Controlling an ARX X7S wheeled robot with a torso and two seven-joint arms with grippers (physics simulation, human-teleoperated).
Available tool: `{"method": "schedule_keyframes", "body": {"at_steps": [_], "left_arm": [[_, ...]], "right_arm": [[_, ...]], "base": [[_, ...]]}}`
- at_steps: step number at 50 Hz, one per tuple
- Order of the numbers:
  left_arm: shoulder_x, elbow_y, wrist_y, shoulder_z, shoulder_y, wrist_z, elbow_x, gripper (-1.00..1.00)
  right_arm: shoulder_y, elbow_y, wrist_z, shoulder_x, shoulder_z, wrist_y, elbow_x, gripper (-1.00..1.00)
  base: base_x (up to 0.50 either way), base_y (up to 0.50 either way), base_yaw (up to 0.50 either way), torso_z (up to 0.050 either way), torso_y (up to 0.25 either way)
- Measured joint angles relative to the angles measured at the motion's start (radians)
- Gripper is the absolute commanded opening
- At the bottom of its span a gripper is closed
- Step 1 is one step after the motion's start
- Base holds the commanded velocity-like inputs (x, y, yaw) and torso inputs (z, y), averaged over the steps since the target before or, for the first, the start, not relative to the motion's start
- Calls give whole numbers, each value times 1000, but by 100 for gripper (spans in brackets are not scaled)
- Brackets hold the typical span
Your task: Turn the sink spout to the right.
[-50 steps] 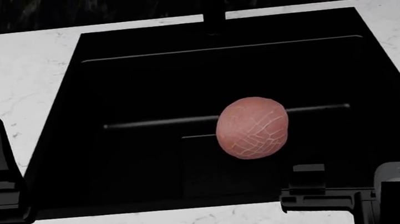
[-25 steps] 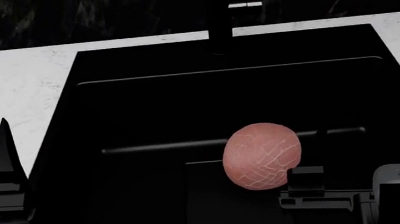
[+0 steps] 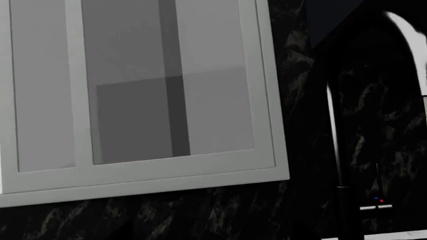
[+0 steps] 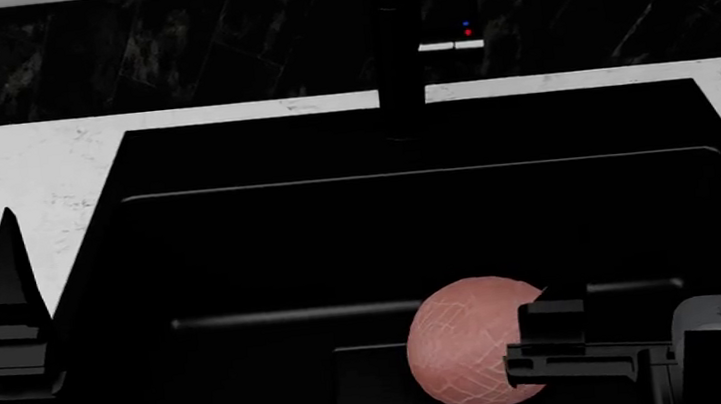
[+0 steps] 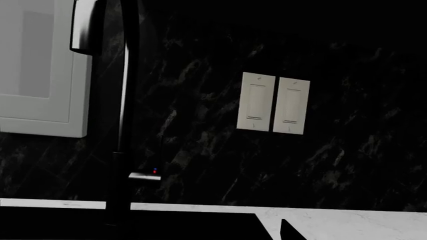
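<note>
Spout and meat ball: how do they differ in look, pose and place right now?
The spout is a slim matte-black tube; the meat ball is round, pink and netted. The spout stands upright at the sink's back rim with a silvery lever at its side; the ball lies down inside the basin near the front. The right end effector partly covers the ball, while nothing is near the spout.

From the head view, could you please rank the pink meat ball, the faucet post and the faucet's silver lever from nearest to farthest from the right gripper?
1. The meat ball, in the sink right beside the right gripper.
2. The faucet post, at the sink's far rim.
3. The silver lever, beside the post; too close to call against it.
</note>
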Motion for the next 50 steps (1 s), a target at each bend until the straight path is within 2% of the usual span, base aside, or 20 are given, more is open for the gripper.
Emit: {"method": "schedule_keyframes", "body": {"at_steps": [7,26,50], "left_arm": [[-1,-2,1,2,0,-3,-1,100],[-7,-17,4,17,6,-6,-2,100],[-11,-37,3,12,-13,-10,-15,100]], "right_arm": [[1,1,4,2,-1,1,1,100],[45,-13,28,2,-16,66,9,100],[498,150,46,-85,-105,337,86,100]], "base": [[226,0,0,0,1],[1,0,0,0,0],[0,0,0,0,0]]}}
